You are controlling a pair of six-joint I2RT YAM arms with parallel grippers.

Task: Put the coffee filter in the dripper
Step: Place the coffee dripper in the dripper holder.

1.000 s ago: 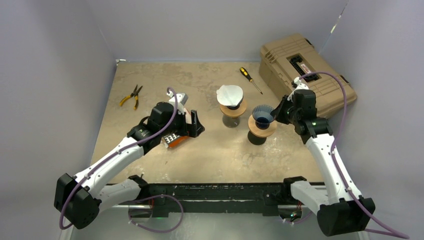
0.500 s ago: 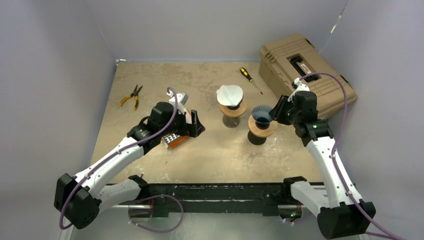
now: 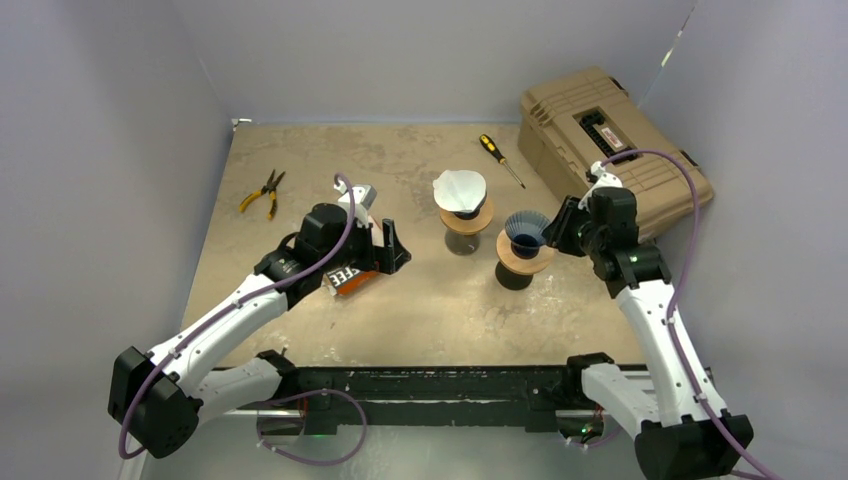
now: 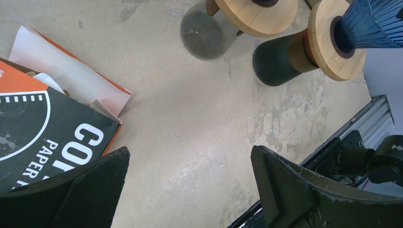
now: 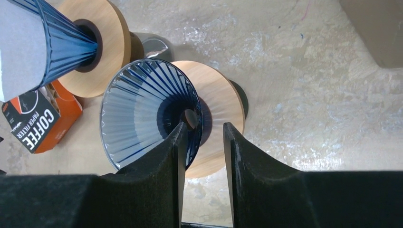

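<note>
The right fingers (image 5: 161,161) hang at the right-hand rim of the empty blue dripper (image 5: 138,109), one tip over its ribbed bowl and the other over the wooden collar, with a narrow gap between them and nothing pinched. A white coffee filter (image 3: 459,188) sits in the second dripper (image 3: 466,220), which stands just behind and to the left on the table (image 3: 420,310). The left fingers (image 4: 85,190) are spread wide and released, high over bare table beside the orange-and-black filter box (image 4: 43,128), whose flap stands open. Yellow-handled pliers (image 3: 262,192) lie far left, a screwdriver (image 3: 500,160) lies toward the back, and a tan case (image 3: 610,140) sits at the right
</note>
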